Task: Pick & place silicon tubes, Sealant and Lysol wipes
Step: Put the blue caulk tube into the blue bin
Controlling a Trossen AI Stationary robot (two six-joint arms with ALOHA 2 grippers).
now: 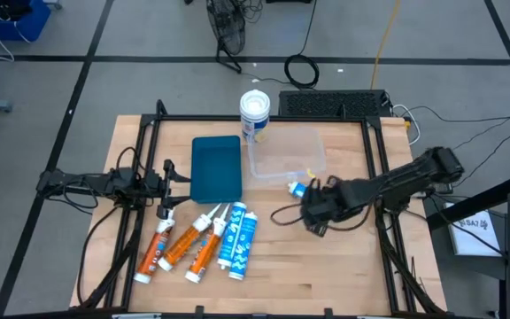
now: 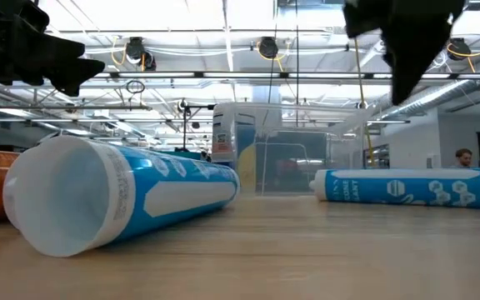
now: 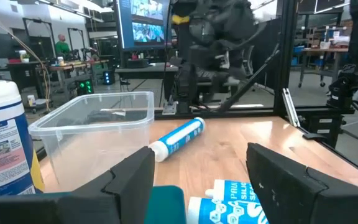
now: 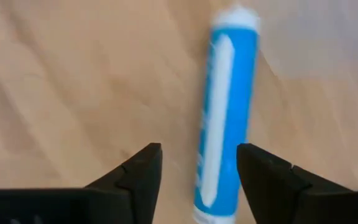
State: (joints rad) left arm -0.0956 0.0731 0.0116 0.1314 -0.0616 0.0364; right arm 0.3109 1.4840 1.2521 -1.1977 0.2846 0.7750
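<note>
One blue sealant tube (image 4: pixel 225 112) lies on its side on the wood table, just in front of the clear plastic tub (image 1: pixel 286 155). My right gripper (image 4: pixel 197 174) hovers open above this tube, pointing steeply down, clear of it; it is also in the high view (image 1: pixel 313 211). The Lysol wipes canister (image 1: pixel 255 111) stands upright behind the tub. Three orange silicon tubes (image 1: pixel 177 248) and two blue tubes (image 1: pixel 237 237) lie side by side at the near left. My left gripper (image 3: pixel 197 180) waits open at the table's left edge.
A teal open bin stands left of the tub. Black frame rails (image 1: pixel 374 177) run along the table's sides. Bare wood stretches across the near right (image 1: pixel 326 266). A person (image 2: pixel 463 157) shows in the room beyond.
</note>
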